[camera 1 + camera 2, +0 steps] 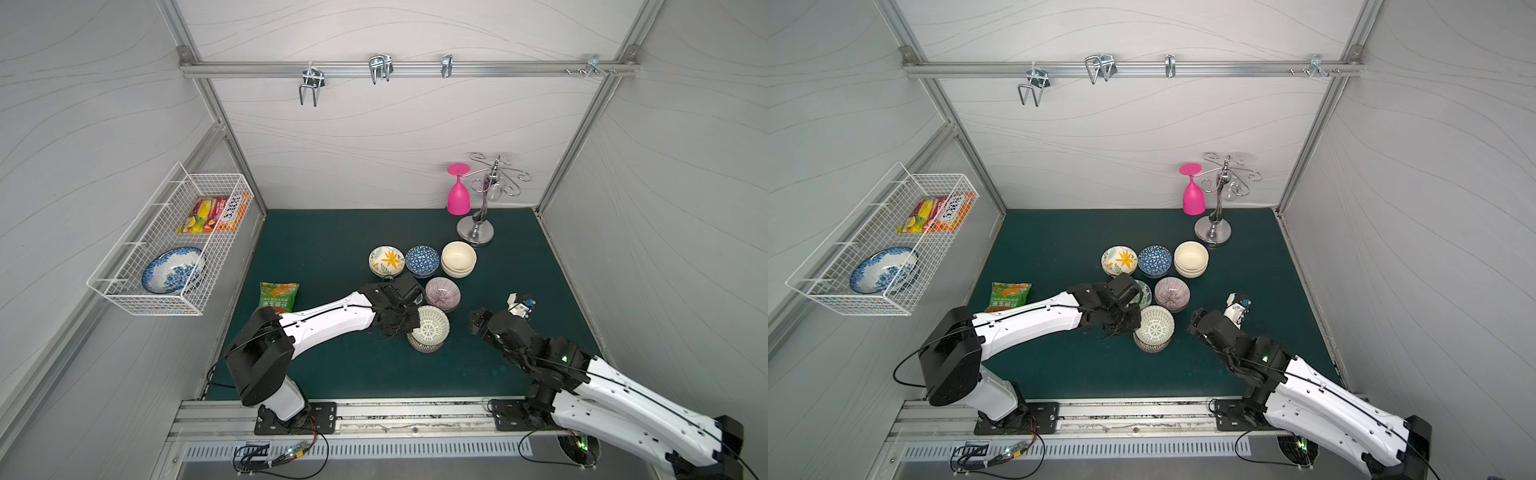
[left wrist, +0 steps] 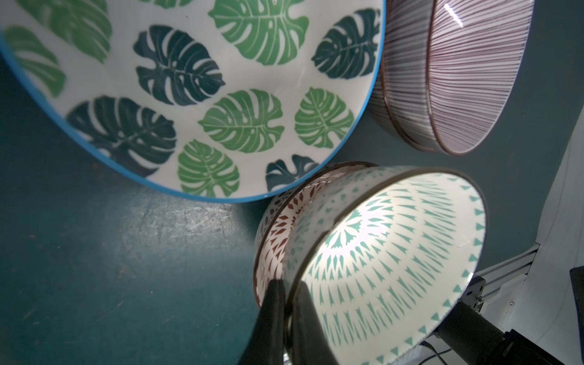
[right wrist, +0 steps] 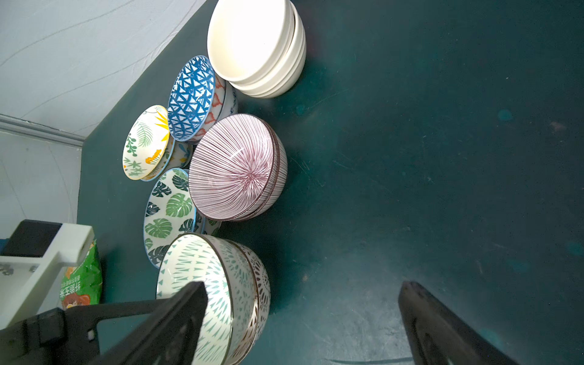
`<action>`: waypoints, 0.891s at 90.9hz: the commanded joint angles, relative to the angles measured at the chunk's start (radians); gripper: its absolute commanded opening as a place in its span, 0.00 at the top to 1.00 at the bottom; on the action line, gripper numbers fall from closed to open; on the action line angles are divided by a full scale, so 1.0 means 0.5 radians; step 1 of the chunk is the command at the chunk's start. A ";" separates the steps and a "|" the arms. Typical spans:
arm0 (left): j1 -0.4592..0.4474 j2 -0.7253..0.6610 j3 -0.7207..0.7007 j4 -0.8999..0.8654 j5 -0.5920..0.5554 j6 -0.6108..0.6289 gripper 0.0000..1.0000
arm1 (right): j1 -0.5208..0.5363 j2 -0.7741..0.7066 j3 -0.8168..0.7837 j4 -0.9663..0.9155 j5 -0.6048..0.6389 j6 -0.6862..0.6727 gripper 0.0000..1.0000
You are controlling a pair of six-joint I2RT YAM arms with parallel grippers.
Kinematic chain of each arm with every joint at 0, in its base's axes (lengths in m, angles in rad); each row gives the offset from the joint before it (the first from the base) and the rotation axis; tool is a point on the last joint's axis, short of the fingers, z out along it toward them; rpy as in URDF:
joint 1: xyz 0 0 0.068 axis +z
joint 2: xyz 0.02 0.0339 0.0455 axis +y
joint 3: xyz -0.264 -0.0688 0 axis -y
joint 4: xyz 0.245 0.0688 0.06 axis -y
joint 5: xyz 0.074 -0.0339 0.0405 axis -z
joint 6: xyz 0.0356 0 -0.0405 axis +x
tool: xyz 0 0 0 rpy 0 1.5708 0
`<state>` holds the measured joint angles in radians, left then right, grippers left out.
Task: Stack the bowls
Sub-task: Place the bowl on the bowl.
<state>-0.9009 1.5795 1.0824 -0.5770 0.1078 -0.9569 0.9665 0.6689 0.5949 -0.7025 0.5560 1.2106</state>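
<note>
Teal bowl (image 2: 395,246) in brown bowl (image 2: 274,232)

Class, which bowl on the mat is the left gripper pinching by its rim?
The white bowl with teal darts, nested in a brown-patterned bowl; the left gripper clamps its rim, one finger inside, one outside. No other bowl is gripped.
</note>
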 commanded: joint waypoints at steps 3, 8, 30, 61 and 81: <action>-0.019 0.028 0.052 0.087 -0.017 0.029 1.00 | -0.016 -0.019 -0.027 0.031 -0.017 -0.024 0.01; -0.024 0.036 0.060 0.063 -0.031 0.035 1.00 | -0.016 -0.019 -0.027 0.031 -0.020 -0.025 0.01; -0.049 0.059 0.091 -0.024 -0.097 0.064 1.00 | -0.022 -0.013 -0.027 0.033 -0.028 -0.028 0.01; -0.078 0.011 0.099 -0.094 -0.197 0.103 0.44 | -0.024 0.029 0.013 0.019 -0.053 -0.042 0.01; -0.078 -0.203 0.090 -0.257 -0.417 0.020 0.00 | -0.111 0.194 0.204 -0.114 0.026 -0.180 0.01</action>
<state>-0.9363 1.5654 1.0901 -0.6456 -0.0048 -0.9188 0.9386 0.7315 0.6170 -0.7055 0.5323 1.1805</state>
